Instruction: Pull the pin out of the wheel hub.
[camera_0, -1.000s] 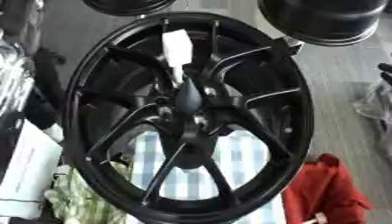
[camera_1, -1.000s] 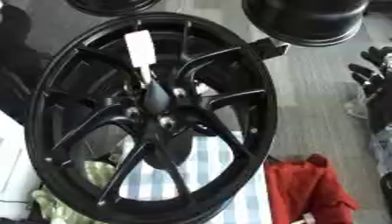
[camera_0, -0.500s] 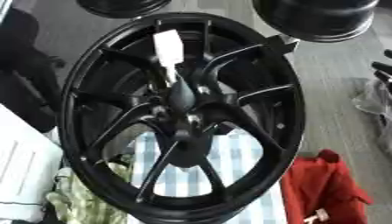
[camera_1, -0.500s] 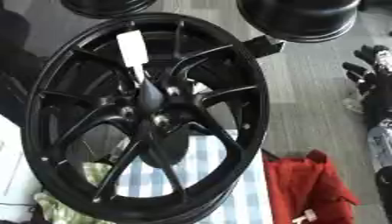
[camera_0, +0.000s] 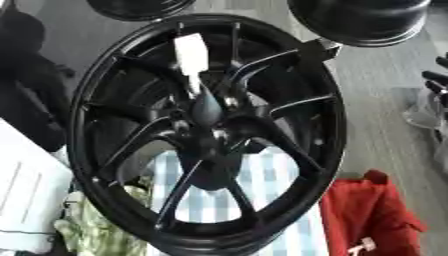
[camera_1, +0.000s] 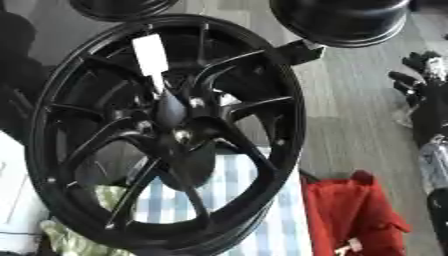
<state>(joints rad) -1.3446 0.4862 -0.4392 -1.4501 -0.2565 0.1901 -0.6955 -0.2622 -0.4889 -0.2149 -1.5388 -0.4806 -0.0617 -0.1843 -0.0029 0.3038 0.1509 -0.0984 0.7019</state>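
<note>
Large black spoked alloy wheel (camera_0: 210, 135) lying flat, white tag (camera_0: 191, 52) near hub — right robot hand (camera_1: 418, 82) at edge, fingers spread.

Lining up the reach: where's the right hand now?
The right hand shows at the right edge of the right eye view, at mid-height beside the black wheel, apart from its rim and below the dark rim at top right.

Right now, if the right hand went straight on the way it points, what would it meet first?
Probably the outer rim of the wheel. The right hand, at the view's right edge, points left across the grey surface toward it, though depth is unclear.
</note>
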